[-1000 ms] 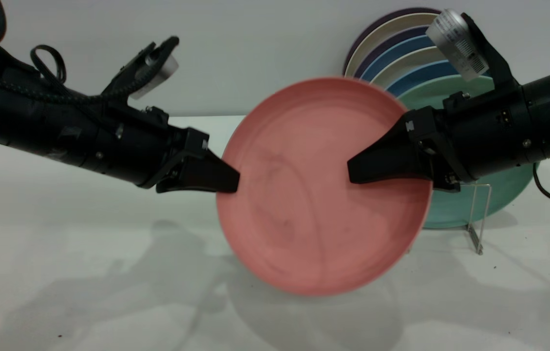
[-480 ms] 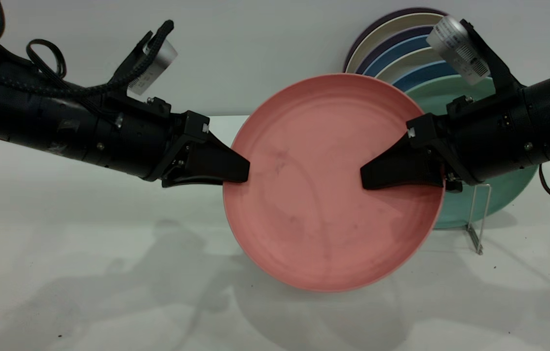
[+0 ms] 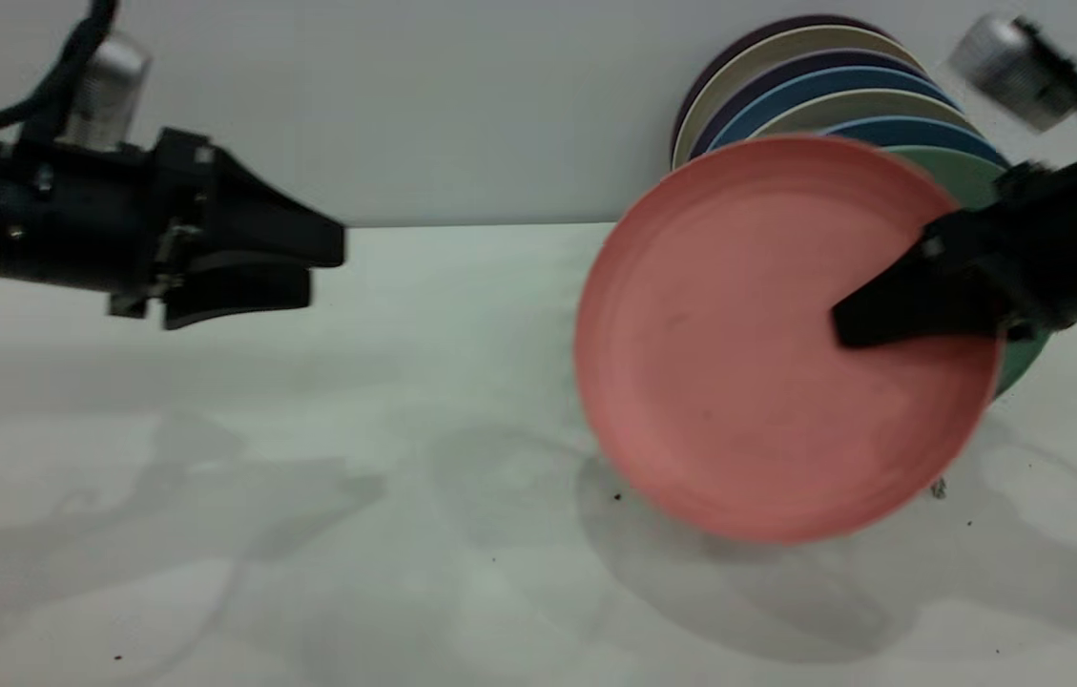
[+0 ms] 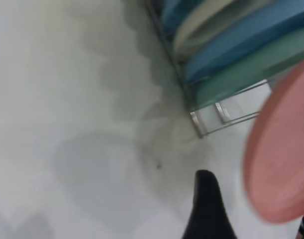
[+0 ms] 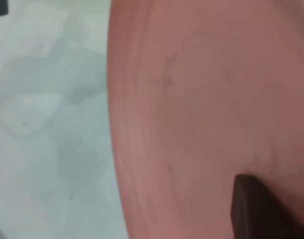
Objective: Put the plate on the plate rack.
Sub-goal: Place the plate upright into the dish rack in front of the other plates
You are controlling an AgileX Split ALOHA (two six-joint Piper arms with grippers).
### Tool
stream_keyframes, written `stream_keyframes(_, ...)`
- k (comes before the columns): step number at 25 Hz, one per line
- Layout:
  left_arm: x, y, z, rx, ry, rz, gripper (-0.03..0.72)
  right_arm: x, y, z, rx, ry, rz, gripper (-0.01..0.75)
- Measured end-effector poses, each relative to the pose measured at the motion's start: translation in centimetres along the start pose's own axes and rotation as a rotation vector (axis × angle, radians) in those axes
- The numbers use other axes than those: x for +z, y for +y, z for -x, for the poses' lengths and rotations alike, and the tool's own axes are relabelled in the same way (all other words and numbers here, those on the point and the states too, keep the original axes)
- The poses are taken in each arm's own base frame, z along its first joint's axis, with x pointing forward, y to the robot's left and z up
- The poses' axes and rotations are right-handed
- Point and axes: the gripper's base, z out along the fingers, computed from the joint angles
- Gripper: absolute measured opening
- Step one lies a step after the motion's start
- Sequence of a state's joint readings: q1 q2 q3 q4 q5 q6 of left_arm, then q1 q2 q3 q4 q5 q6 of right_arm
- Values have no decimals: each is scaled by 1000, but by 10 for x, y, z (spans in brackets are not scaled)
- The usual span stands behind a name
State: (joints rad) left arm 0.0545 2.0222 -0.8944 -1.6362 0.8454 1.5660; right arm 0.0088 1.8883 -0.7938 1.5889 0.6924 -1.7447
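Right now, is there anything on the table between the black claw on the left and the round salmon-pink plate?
No. In the exterior view, only bare white table lies between the left gripper and the round salmon-pink plate, which the right gripper holds.

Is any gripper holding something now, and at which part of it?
The right gripper holds the pink plate by its right rim, upright above the table, in front of the racked plates. The left gripper is off to the left and holds nothing.

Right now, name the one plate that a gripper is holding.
The pink plate, upright in front, clamped by the right gripper. The green, blue and cream plates stand behind it untouched.
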Motion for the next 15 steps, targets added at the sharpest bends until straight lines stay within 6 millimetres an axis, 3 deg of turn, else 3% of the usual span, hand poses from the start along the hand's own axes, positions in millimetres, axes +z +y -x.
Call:
stream_keyframes(8,-5,6,-4,22,48,16,553,-35,7,15,-232,9,-98,137)
stream_keyframes(15,-6,6,-4,25,51,20,553,-48,7,16,-510,82,-192,137)
